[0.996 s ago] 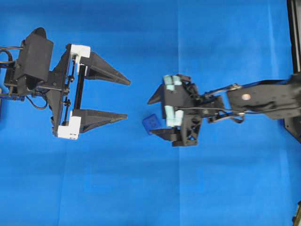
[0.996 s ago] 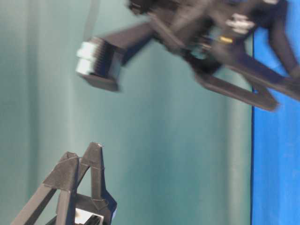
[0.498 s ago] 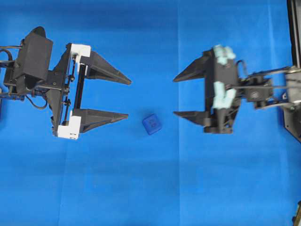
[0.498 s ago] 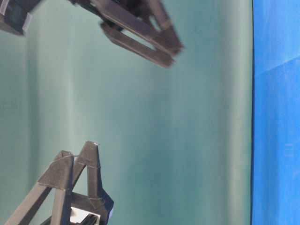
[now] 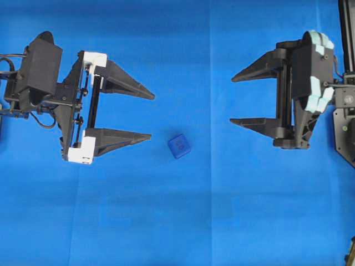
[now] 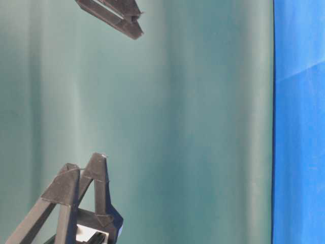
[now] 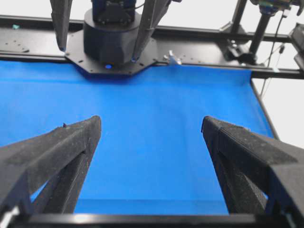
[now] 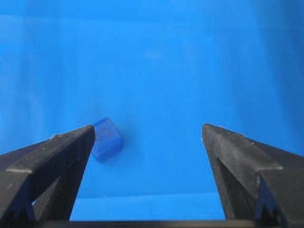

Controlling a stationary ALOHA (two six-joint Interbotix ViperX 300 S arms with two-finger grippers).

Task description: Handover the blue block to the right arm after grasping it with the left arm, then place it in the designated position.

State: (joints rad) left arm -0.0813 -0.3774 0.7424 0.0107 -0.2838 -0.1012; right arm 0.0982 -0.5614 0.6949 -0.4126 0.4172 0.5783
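On the blue cloth [image 5: 183,221] covering the worktop, near its middle in the overhead view, the blue block [image 5: 179,146] lies by itself, one corner turned toward the left, a faint round mark on its upper face. Nothing touches it.

Nearest to it, to the left, is the left arm's tool [image 5: 152,116]. Its two black fingers [image 5: 119,137] are spread wide and point toward the right, with white bracket pieces at their roots. The lower finger's tip stops just short of the block, a strip of bare cloth between them. The tool holds nothing. From the left wrist view the same fingers [image 7: 57,156] frame only bare cloth, and the block does not appear there.

Farther off, well apart on the right, is the right arm's tool [image 5: 232,100], its pale green housing close to the right edge. Its fingers [image 5: 258,124] are likewise spread and point toward the left, empty. In the right wrist view the block [image 8: 106,139] lies on the cloth beyond the left-hand finger [image 8: 52,166], clear of it.

The table-level view is poor: only dark finger tips at the top [image 6: 114,12] and bottom left [image 6: 81,198] against a green backdrop; probably one tool each, though which is which cannot be told.
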